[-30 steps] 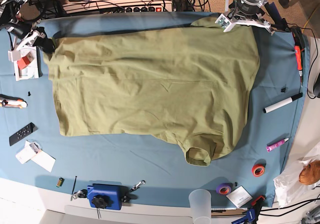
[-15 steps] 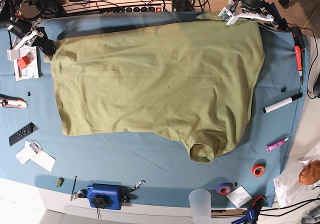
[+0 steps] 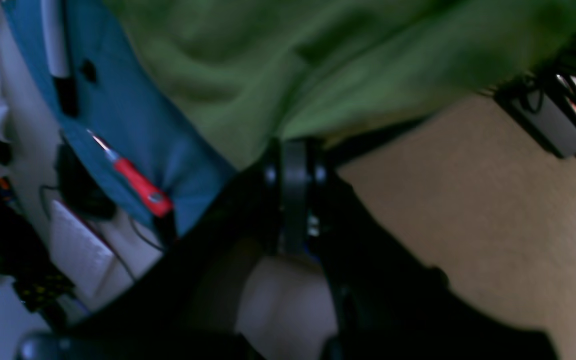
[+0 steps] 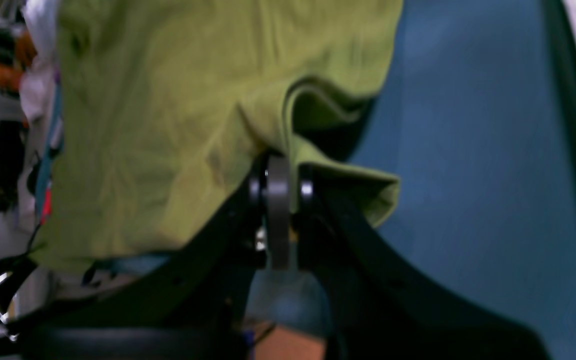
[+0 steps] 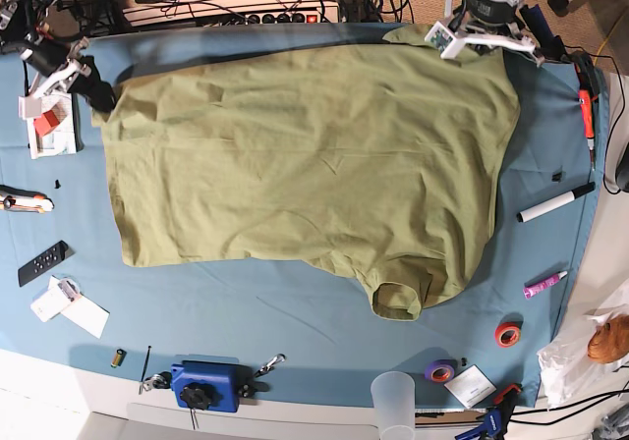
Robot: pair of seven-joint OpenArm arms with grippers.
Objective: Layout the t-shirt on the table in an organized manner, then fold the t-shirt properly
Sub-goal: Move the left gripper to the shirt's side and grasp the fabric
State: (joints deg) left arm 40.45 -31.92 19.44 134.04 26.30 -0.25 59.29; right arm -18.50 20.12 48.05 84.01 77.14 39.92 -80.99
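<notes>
Now both claws on the t-shirt (image 5: 305, 155).

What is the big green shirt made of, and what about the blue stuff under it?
The t-shirt looks like soft, matte knit cloth, probably cotton: it creases and droops where pinched. The table wears a smooth blue-teal cover, likely thin fabric, since faint wrinkles show and nothing shines.

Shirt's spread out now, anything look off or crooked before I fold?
Yes. The t-shirt is not flat: a sleeve is doubled over at its near edge, and the far corner, pinched by the left end effector, hangs past the table edge.
</notes>
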